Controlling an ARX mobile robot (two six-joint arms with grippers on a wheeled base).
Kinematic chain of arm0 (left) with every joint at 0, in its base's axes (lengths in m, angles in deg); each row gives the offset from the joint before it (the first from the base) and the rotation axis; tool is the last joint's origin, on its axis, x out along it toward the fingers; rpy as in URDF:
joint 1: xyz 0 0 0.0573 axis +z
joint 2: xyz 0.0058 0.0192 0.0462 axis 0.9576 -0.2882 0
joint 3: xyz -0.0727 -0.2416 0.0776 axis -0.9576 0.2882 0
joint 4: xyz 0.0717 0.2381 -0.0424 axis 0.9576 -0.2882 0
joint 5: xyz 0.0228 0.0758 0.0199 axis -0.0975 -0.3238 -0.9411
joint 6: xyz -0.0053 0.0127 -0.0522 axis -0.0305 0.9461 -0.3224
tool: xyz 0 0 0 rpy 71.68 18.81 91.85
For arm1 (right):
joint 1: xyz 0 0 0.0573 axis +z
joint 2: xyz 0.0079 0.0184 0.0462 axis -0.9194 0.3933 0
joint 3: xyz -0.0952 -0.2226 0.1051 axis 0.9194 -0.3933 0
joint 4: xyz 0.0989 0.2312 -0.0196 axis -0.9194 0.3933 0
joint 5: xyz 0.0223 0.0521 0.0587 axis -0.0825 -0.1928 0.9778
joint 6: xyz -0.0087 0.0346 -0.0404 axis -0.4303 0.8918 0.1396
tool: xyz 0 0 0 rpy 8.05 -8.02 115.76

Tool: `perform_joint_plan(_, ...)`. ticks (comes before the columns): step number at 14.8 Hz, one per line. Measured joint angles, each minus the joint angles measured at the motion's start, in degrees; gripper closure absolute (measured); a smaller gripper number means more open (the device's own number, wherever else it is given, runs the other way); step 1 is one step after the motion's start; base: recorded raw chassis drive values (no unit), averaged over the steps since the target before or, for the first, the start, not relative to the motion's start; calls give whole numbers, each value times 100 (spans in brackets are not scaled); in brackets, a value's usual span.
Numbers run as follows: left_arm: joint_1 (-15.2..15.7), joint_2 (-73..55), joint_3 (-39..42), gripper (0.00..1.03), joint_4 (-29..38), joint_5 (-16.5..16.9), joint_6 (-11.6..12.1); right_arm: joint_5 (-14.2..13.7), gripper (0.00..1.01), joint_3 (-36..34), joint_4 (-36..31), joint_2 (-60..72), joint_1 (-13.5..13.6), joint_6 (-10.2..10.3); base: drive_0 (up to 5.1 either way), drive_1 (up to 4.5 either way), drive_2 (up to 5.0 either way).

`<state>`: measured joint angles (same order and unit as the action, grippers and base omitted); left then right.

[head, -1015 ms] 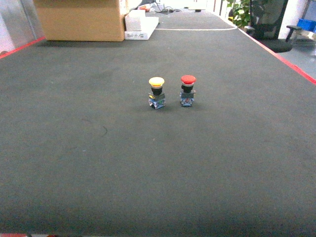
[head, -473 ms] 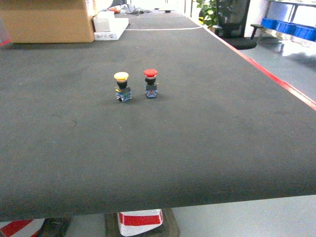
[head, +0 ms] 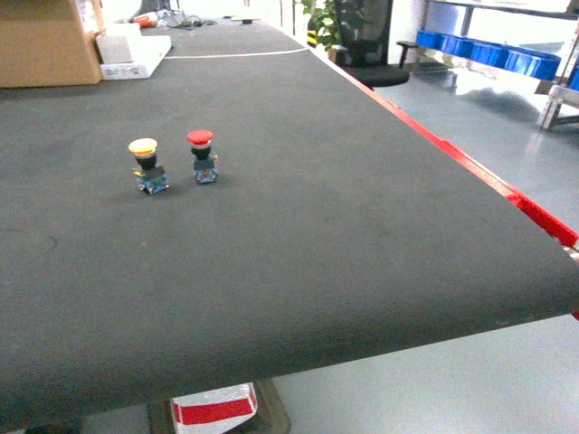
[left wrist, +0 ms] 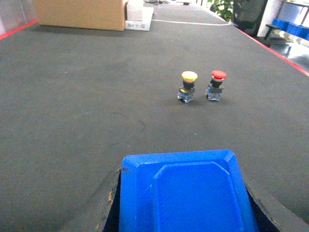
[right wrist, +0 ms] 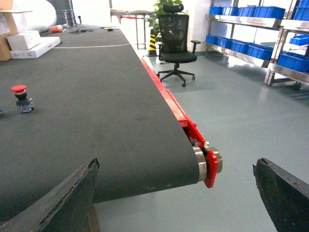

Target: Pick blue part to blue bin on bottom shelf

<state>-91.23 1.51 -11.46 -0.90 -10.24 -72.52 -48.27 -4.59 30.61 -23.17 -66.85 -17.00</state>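
From the head camera, you look across a dark grey belt-topped bench (head: 298, 226) where a yellow-capped push button (head: 147, 164) and a red-capped push button (head: 202, 155) stand upright side by side; neither end effector shows here, and far right a steel rack carries blue plastic bins (head: 493, 52).

The left wrist camera shows what the head view misses: the left end effector (left wrist: 186, 203) grips the glossy blue moulded part (left wrist: 186, 191), its dark fingers (left wrist: 108, 205) closed against its sides, above the bench, the buttons well ahead.

The right wrist camera shows the right end effector (right wrist: 178, 193) spread wide and empty over the bench's red-edged end (right wrist: 208, 166). Bins line the shelving (right wrist: 270, 46) beyond a black office chair (right wrist: 176, 41); the bottom shelf lies that way, to your right, well apart from the held part.
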Motion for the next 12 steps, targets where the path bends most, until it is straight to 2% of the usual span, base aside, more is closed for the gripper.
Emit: perform_joint_plan(12,-2,-4,0,59,2,0,0,2,3,0,0,0,0,0,-162,-162,-162)
